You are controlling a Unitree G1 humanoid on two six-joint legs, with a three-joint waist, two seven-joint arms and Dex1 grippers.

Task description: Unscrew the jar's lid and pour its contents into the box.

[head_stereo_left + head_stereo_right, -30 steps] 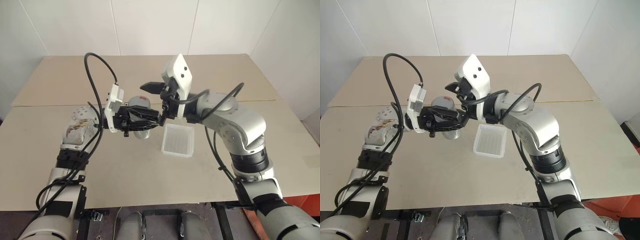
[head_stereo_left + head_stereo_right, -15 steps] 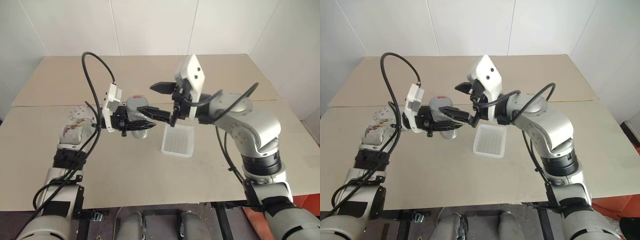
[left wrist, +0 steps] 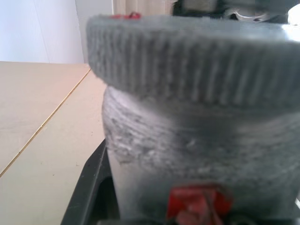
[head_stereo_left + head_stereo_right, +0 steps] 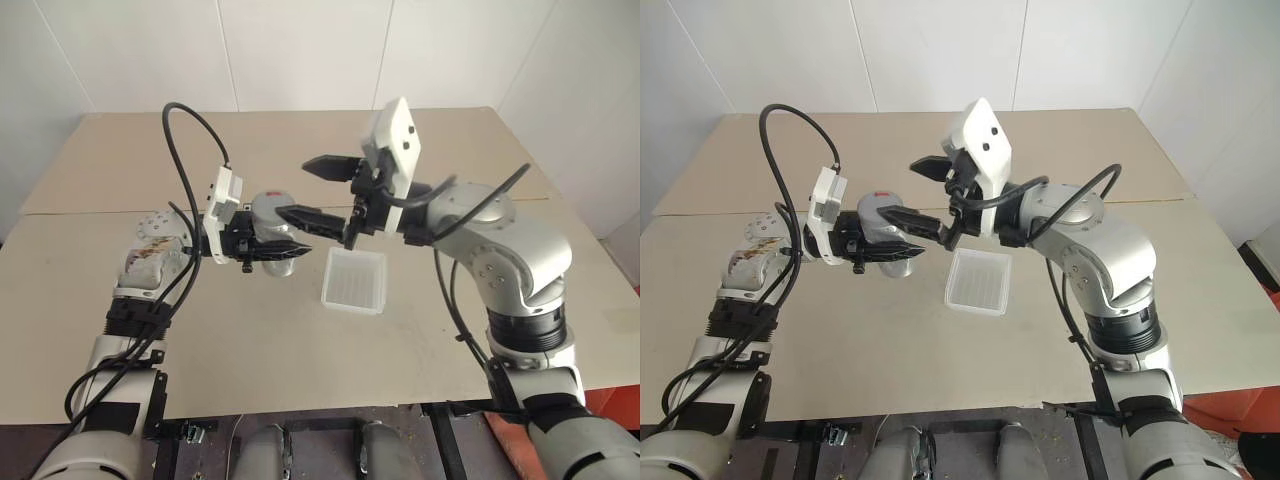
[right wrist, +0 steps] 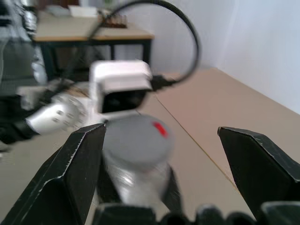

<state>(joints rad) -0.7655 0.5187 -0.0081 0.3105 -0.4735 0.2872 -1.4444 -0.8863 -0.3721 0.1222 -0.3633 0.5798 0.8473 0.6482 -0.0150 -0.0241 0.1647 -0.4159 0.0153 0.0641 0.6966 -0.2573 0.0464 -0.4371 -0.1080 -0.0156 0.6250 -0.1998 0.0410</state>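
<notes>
My left gripper (image 4: 272, 250) is shut on the jar (image 4: 278, 240) and holds it above the table, left of the box (image 4: 355, 280). The grey ribbed lid (image 3: 187, 61) sits on the jar's neck, above the red label (image 3: 197, 204). To the right of the lid, my right gripper (image 4: 313, 190) is open and points left, one finger further back and one further front, not touching. In the right wrist view the lid (image 5: 136, 140) lies between and beyond the fingers (image 5: 70, 178). The contents are hidden inside the jar.
The box, a shallow translucent white tray, lies on the beige table (image 4: 250, 340) left of my right forearm. A seam (image 4: 90, 208) crosses the tabletop. White walls stand behind the table's far edge.
My right gripper, which stood around the lid, has drawn back to the right and slightly up, still open. The left gripper and jar have stayed in place.
</notes>
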